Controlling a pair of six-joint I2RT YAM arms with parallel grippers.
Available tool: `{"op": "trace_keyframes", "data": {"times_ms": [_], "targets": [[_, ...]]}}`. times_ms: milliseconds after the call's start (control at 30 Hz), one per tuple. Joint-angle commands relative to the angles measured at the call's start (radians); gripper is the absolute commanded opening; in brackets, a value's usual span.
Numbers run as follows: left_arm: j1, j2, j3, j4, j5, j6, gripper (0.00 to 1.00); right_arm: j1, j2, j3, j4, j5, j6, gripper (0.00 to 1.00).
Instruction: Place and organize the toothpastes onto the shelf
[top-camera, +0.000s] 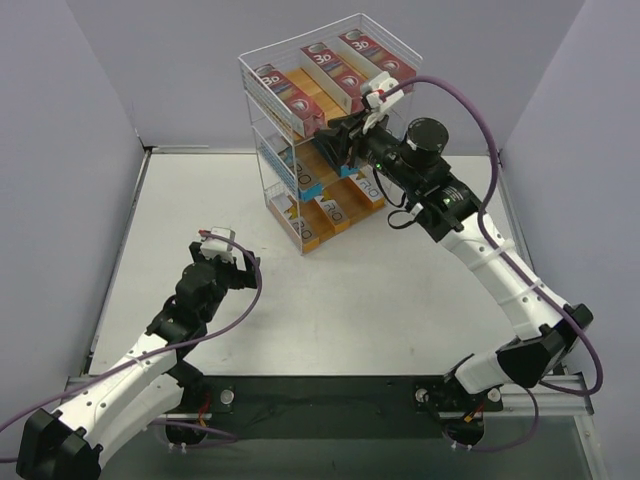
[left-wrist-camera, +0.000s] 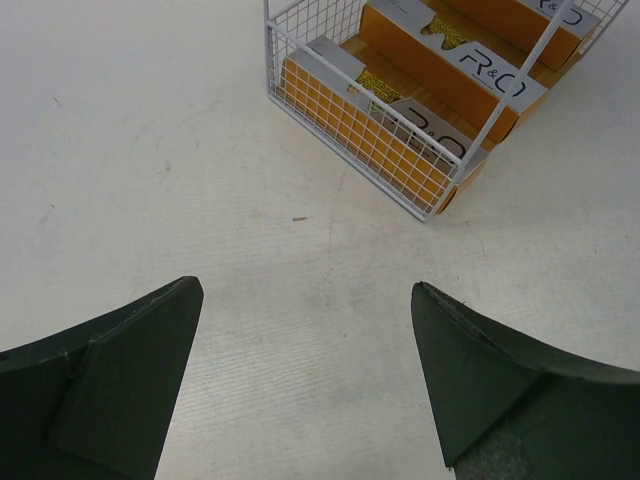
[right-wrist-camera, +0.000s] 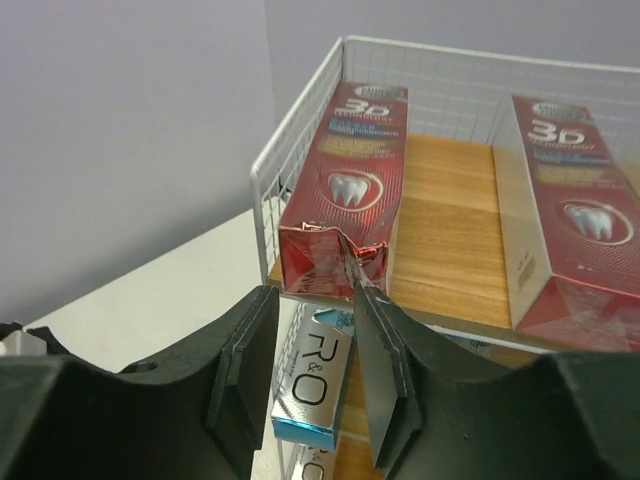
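Right claw (right-wrist-camera: 312, 295) closing at front end of red carton (right-wrist-camera: 310, 380), top tier of shelf (right-wrist-camera: 445, 220). Carton's long axis runs 12 to 6, dead ahead. Left claw (left-wrist-camera: 305, 300) released over tabletop (left-wrist-camera: 150, 150), farther off.

Shelf (right-wrist-camera: 450, 230): thin white wire grid over light-brown, wood-grain boards.
Red toothpastes (right-wrist-camera: 345, 190): glossy red, white "3D" lettering, a white tooth on the face.
Teal toothpastes (right-wrist-camera: 312, 385): white and silver, bright teal ends, dark "R&O" lettering.
Orange toothpastes (left-wrist-camera: 440, 80): orange sides, silver-grey tops, a gold speckled patch.
Counter (top-camera: 300, 300): off-white, faintly scuffed.
Left hand (left-wrist-camera: 305, 300): dark green-black.
Right hand (right-wrist-camera: 312, 300): the same dark green-black.
Walls (top-camera: 100, 70): pale lilac-grey.
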Motion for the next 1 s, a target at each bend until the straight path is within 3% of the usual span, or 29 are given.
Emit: {"op": "trace_keyframes", "data": {"times_ms": [0,367,700,900,967], "targets": [[0.008,-0.015,-0.003,0.06,0.011,-0.007,0.97,-0.015,0.054,0.061,0.012,-0.041,0.016,0.36],[0.01,-0.025,-0.001,0.057,0.003,-0.005,0.97,-0.015,0.159,0.181,-0.029,-0.112,0.017,0.34],[0.008,-0.122,0.014,-0.015,-0.05,0.005,0.97,-0.018,0.019,0.107,-0.098,-0.067,-0.033,0.37],[0.008,-0.215,0.144,-0.191,-0.135,0.053,0.97,-0.037,-0.126,-0.003,-0.162,0.052,-0.056,0.51],[0.008,-0.239,0.189,-0.263,-0.185,0.09,0.97,-0.044,-0.201,-0.073,-0.192,0.16,-0.064,0.65]]}}
